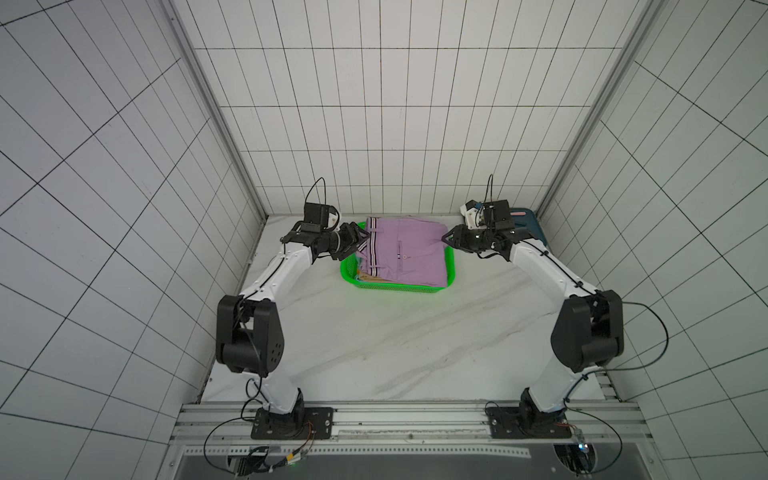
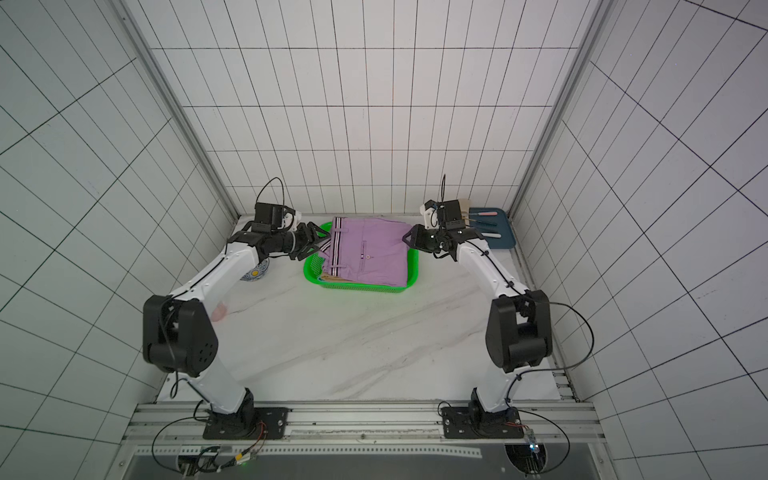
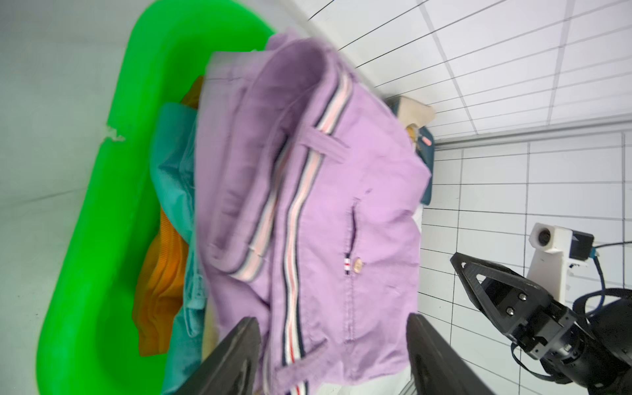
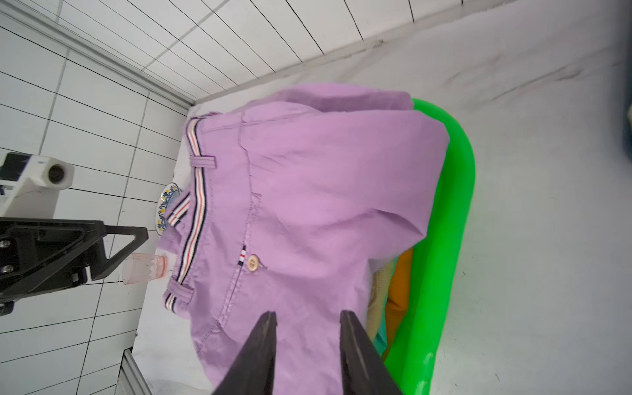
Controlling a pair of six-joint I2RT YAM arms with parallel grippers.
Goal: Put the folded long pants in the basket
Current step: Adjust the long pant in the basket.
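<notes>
Okay, lilac pants (image 1: pixel 401 253) lay folded flat on top of the pile in the green basket (image 1: pixel 345 270), which sat at the far middle of the bench (image 1: pixel 374 340). They covered most of the basket, striped waistband toward the left arm, and the far edge reached past the far rim in both top views. Under them, the left wrist view showed light blue pants (image 3: pixel 174 164) and orange pants (image 3: pixel 164 273) against the basket wall (image 3: pixel 102 205). From the right wrist a khaki pants (image 4: pixel 376 297) edge also showed beside the orange, inside the rim (image 4: pixel 451 205).

Left end effector (image 1: pixel 363 237) was at the waistband side with jaws wide. In its wrist view the fingers (image 3: pixel 239 349) stood well apart with lilac cloth (image 3: pixel 325 212) between them, not pinched, and the cloth was blurred.

Right end effector (image 1: pixel 442 239) was at the opposite edge of the lilac pants, jaws narrow but parted. Its wrist view showed a clear gap between the fingers (image 4: pixel 260 342) over lilac fabric (image 4: pixel 307 205), and nothing was gripped.

Dark blue tray (image 2: pixel 505 237) with utensils sat in the far right corner behind the right arm. A patterned plate (image 2: pixel 255 274) and a pink cup (image 2: pixel 219 311) stood on the bench on the left side, partly hidden by the left arm.
</notes>
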